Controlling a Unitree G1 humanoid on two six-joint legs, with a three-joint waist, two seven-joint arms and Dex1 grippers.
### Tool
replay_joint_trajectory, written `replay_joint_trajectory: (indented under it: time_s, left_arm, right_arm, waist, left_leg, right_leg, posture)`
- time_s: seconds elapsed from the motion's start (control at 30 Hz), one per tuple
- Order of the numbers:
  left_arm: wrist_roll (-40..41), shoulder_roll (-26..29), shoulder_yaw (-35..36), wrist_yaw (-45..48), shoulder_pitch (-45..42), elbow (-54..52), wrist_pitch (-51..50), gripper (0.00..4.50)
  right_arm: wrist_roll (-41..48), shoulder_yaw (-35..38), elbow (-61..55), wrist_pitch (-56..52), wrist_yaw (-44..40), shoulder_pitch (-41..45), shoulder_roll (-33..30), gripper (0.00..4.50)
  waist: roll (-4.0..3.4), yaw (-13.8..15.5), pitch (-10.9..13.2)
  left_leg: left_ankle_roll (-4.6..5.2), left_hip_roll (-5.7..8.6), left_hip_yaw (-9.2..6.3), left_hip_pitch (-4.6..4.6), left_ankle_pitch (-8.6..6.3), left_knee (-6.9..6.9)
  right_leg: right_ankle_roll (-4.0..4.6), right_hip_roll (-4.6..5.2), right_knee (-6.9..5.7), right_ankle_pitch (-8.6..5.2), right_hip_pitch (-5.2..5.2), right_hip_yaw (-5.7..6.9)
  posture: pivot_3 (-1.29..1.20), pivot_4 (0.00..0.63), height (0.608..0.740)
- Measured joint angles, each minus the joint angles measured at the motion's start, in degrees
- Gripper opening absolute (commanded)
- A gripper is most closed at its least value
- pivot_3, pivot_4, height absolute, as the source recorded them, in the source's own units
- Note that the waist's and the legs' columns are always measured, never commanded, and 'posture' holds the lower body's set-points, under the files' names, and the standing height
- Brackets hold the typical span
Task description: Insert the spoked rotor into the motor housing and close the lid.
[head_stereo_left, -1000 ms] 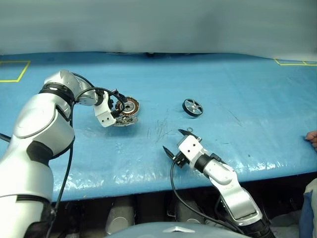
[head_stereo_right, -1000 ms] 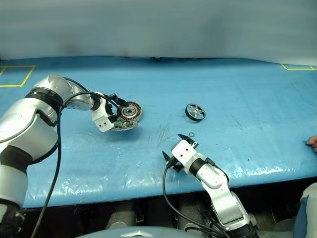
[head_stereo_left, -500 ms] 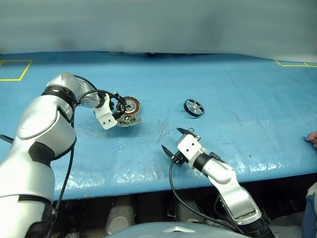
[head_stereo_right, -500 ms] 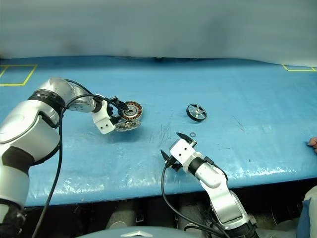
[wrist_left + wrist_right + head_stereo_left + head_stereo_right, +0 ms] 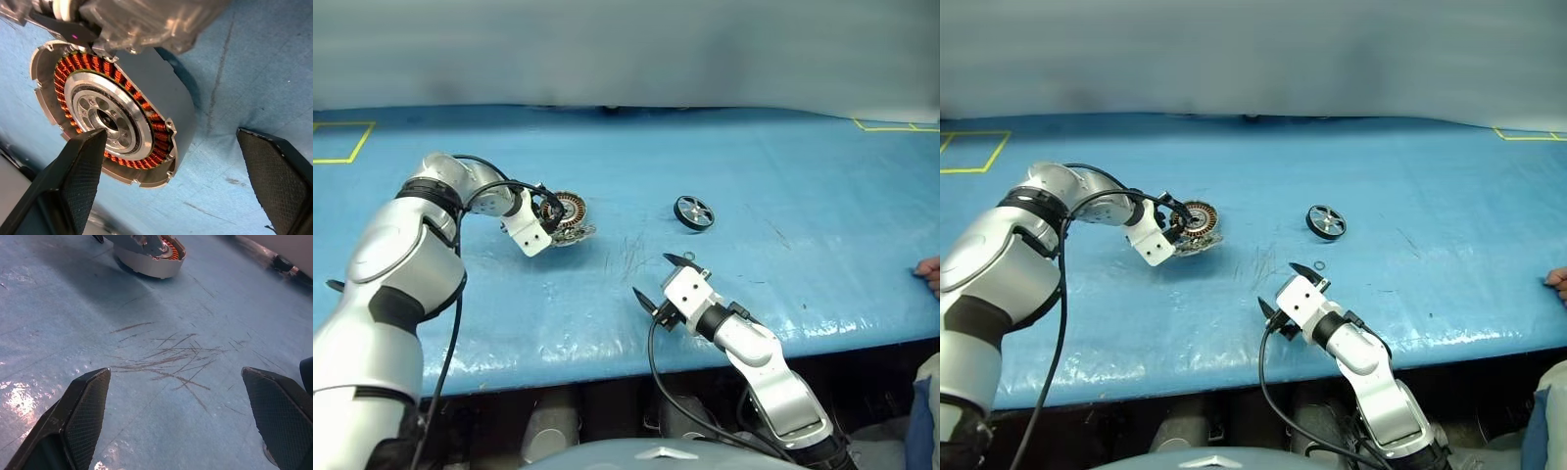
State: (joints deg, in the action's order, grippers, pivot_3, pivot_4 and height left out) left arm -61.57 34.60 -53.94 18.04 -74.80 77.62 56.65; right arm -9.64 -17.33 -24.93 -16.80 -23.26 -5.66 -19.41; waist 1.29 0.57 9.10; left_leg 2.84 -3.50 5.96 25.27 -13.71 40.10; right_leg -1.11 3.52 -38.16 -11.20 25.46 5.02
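Note:
The motor housing (image 5: 571,209), a silver ring packed with copper windings, lies on the blue cloth at the left. My left gripper (image 5: 550,213) is open right at it. In the left wrist view, one finger (image 5: 80,171) crosses in front of the housing (image 5: 156,83) and the other stands off over bare cloth. The spoked rotor (image 5: 694,212), a small black wheel with pale spokes, lies alone further right. Nearer the front edge, my right gripper (image 5: 656,276) is open and empty, pointing toward the housing (image 5: 156,257). The lid is hidden.
A person's hand (image 5: 930,271) rests at the right edge of the blue table (image 5: 783,157). Yellow tape marks (image 5: 337,142) sit in the far corners. Scratched bare cloth (image 5: 176,357) lies between the right gripper and the housing.
My left wrist has rolled beside the housing, turning the gripper. The housing, the rotor and my right arm have stayed in place.

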Motion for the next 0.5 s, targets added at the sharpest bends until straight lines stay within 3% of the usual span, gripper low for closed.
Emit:
replay_joint_trajectory:
  time_s: [0.5]
  left_arm:
    - [4.5,1.4,4.6,8.3,1.8,-1.2,-0.5,4.50]
  right_arm:
    - [-0.5,-0.4,0.0,0.0,0.1,0.3,0.8,4.48]
  waist:
    - [0.00,-0.7,0.0]
  left_leg:
    - [0.00,-0.01,0.06,-0.07,0.00,0.00]
  right_leg:
    - [0.01,0.00,-0.04,0.00,-0.02,-0.10]
  posture:
    - [0.00,0.150,0.740]
